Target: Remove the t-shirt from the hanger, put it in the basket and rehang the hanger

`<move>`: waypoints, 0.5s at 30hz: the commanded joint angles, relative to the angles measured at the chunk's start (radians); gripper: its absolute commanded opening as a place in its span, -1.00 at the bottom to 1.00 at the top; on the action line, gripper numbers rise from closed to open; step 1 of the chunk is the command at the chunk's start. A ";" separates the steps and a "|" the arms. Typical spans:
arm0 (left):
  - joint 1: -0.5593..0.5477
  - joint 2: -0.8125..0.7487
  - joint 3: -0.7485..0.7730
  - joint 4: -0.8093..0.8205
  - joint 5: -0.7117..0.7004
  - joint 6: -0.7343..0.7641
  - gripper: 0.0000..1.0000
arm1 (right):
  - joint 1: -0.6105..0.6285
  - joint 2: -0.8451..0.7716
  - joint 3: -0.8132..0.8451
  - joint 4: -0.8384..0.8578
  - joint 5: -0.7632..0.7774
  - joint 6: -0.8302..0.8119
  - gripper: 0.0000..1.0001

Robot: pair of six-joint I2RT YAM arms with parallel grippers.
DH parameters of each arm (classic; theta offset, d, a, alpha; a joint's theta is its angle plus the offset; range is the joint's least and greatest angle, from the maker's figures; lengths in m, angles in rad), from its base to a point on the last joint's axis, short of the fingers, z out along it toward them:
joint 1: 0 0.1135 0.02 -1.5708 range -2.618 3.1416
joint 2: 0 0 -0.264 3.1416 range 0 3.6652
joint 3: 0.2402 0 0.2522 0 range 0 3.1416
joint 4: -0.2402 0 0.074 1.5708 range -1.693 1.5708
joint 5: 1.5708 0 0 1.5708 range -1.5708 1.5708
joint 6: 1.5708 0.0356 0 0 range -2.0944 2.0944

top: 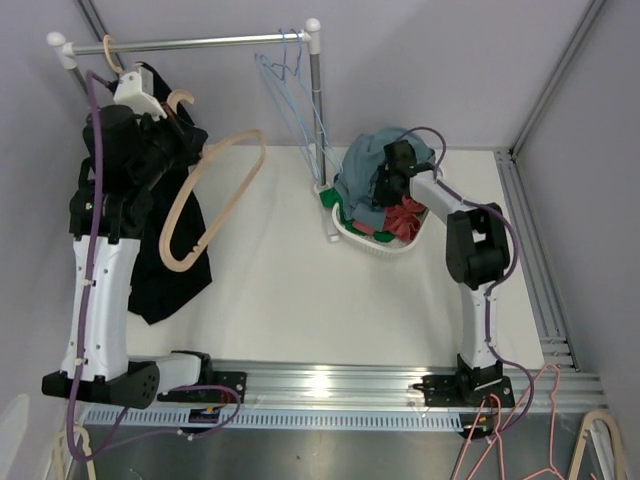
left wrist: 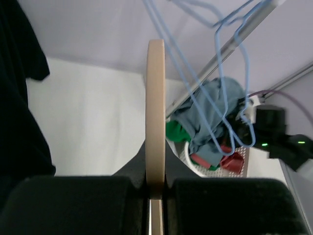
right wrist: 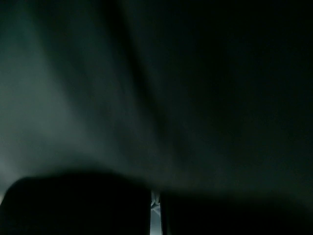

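Pale lilac walls all round and a white counter [top: 300, 290] in the middle, with a clothes rail [top: 200, 43] running across the back on silver posts. A bunch of blue wire hangers [top: 290, 80] dangles from the right end of that rail.

Left arm is up high on the left side. Its left gripper [left wrist: 155, 178] is clamped tight on a wooden hanger [left wrist: 155, 98]; in the wrist view the tan wood runs edge-on straight up between the two black fingers. From above, the hanger sticks out to the right of the arm, and it looks bare.

The black t-shirt [top: 180, 270] hangs just behind and below that arm, trailing down to the counter on the left. The hanger's lower end overlaps the black fabric in the top view. I honestly can't tell what's holding the shirt up, because the arm covers the top of it.

Over on the right there's a white laundry basket [top: 385, 248] stuffed with clothes [top: 365, 165]: blue-grey on top, with red and green underneath. The right gripper [top: 385, 185] is buried nose-first in that pile. Its wrist camera shows almost nothing but dark cloth right up against the lens, and the jaws are closed down to a thin slit. Can't tell whether any cloth is pinched in there.
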 commanded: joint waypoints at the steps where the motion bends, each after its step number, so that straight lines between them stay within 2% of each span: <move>1: 0.004 0.015 0.114 0.109 0.047 0.002 -0.99 | -0.002 0.096 0.109 -0.206 0.020 -0.017 -1.00; 4: -0.010 0.067 0.191 0.112 0.002 0.048 -0.99 | -0.013 -0.005 -0.021 -0.102 0.034 0.006 -1.00; 7: -0.011 0.128 0.259 0.103 -0.028 0.086 -0.99 | -0.031 -0.098 -0.025 -0.117 0.072 0.003 -1.00; 9: -0.011 0.176 0.310 0.091 -0.041 0.100 -0.99 | -0.028 -0.155 0.012 -0.166 0.116 -0.009 -0.89; 12: -0.021 0.210 0.353 0.097 -0.076 0.122 -0.99 | -0.013 -0.270 0.066 -0.223 0.196 -0.034 -0.15; 14: -0.031 0.236 0.355 0.129 -0.085 0.143 -0.99 | -0.002 -0.330 0.113 -0.263 0.245 -0.054 0.24; 15: -0.036 0.244 0.355 0.141 -0.102 0.151 -0.99 | 0.001 -0.343 0.126 -0.276 0.256 -0.058 0.37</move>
